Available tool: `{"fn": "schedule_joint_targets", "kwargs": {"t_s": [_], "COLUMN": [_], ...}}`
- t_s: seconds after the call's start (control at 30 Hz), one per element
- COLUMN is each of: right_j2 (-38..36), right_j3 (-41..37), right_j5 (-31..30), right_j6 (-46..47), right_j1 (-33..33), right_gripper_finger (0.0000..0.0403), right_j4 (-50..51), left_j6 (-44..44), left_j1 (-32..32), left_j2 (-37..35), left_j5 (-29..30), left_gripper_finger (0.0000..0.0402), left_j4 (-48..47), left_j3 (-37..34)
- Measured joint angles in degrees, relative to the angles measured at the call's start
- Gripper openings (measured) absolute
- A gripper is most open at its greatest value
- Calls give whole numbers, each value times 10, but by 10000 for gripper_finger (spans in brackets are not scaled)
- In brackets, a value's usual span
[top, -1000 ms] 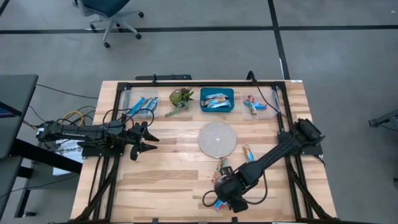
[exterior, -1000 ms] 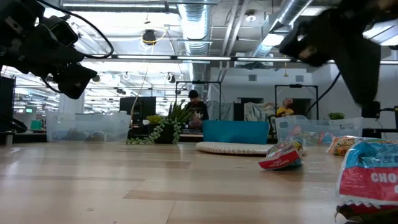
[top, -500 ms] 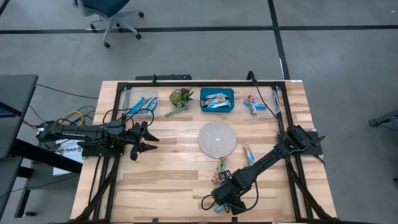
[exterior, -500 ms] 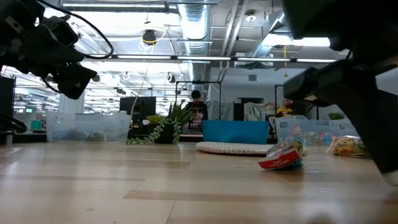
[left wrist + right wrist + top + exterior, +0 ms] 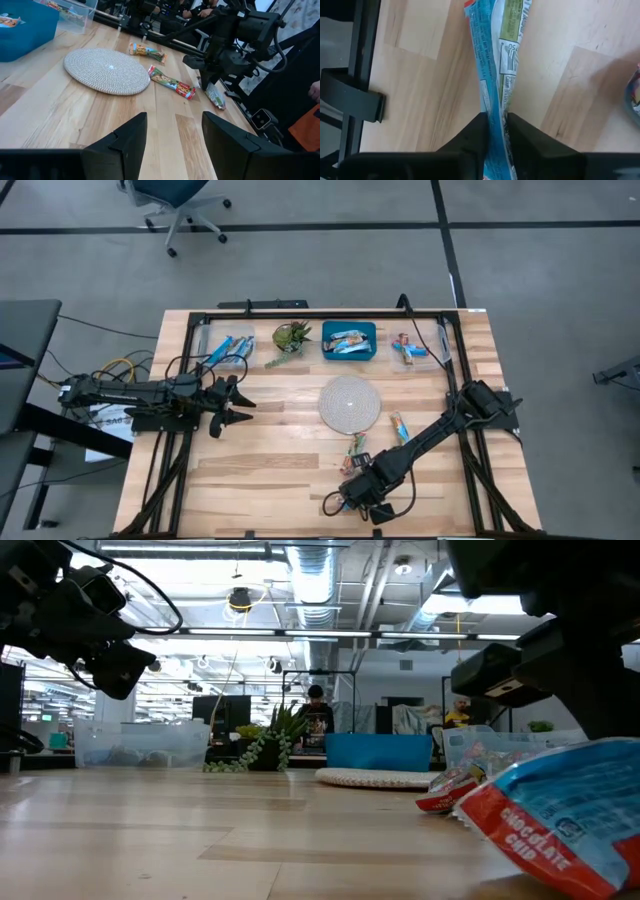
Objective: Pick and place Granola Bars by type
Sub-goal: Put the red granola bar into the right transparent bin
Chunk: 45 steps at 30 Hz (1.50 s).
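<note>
We are now clamping the right gripper (image 5: 492,131) on a blue bar (image 5: 492,55) at the near edge of the table (image 5: 260,470); a second ago its fingers were standing wide above that bar, and they have since come down and closed. In the right wrist view the two fingers are pinching the wrapper between their tips, with the bar stretching out ahead over the wood. In the low view one end of the bar is tilting up off the table, so we are judging the grasp to be holding and the lift to be starting.

The left gripper (image 5: 170,135) is staying where it was, hanging over the left side of the table with its fingers apart and empty.

For the sort, this is meaning one more loose bar is in hand. One more bar is still lying just in front of the mat (image 5: 350,402), another (image 5: 399,425) to its right. Bins at the far edge are already holding bars: the clear left bin (image 5: 226,346), the blue bin (image 5: 348,340) and the clear right bin (image 5: 412,347). We are expecting this bar to go in with its like.
</note>
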<state>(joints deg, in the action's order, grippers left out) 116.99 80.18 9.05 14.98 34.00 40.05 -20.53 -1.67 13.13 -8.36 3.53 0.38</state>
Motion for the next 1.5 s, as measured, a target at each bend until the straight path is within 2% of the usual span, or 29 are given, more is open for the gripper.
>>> {"fn": "schedule_joint_targets", "kwargs": {"t_s": [0.83,1.2,1.5], "right_j2": [-7,-151,-297], "right_j3": [-2,-89,-172], "right_j5": [0,-21,-97], "right_j6": [5,-5,-5], "right_j1": [-24,-72,-158], "right_gripper_finger": [53,53,53], "right_j4": [-17,-26,-22], "left_j6": [0,0,0], "left_j1": [0,0,0], "left_j2": [0,0,0], "left_j5": [0,0,0], "left_gripper_finger": [183,183,183], "left_j4": [0,0,0], "left_j3": [0,0,0]}}
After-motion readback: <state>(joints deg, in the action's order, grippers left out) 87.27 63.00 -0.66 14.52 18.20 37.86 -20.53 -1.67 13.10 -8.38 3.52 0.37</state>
